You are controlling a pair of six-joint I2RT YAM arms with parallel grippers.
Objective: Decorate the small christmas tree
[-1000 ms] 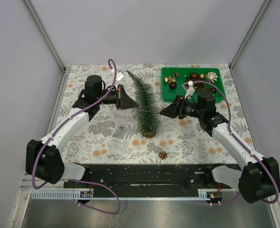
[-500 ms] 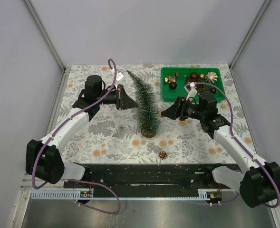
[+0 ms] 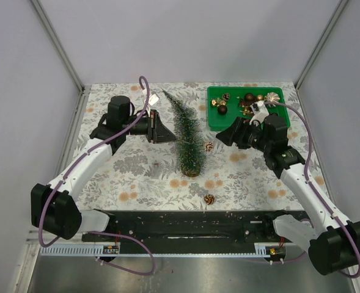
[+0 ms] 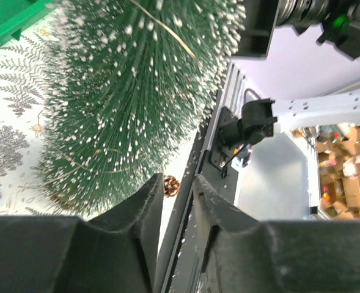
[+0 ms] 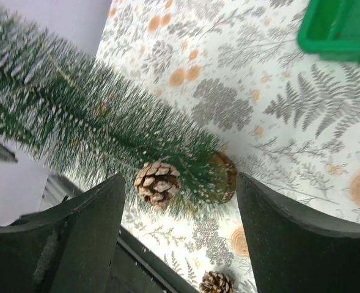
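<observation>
The small christmas tree (image 3: 189,135) stands upright on its wood disc base (image 3: 191,171) mid-table. It also shows in the left wrist view (image 4: 124,104) and the right wrist view (image 5: 94,128). A pine cone (image 3: 208,146) hangs on its lower right side, seen close in the right wrist view (image 5: 158,182). My right gripper (image 3: 224,138) is open and empty, a little right of that cone (image 5: 180,177). My left gripper (image 3: 169,133) is at the tree's left side, its jaws nearly together with nothing between them (image 4: 176,180).
A green tray (image 3: 215,121) of brown and gold ornaments stands at the back right, just behind my right gripper. A second pine cone (image 3: 209,199) lies on the table near the front edge, also in the right wrist view (image 5: 216,282).
My right gripper has opened and drawn back to the right, leaving the pine cone on the tree's right side. The left arm has hardly moved.
</observation>
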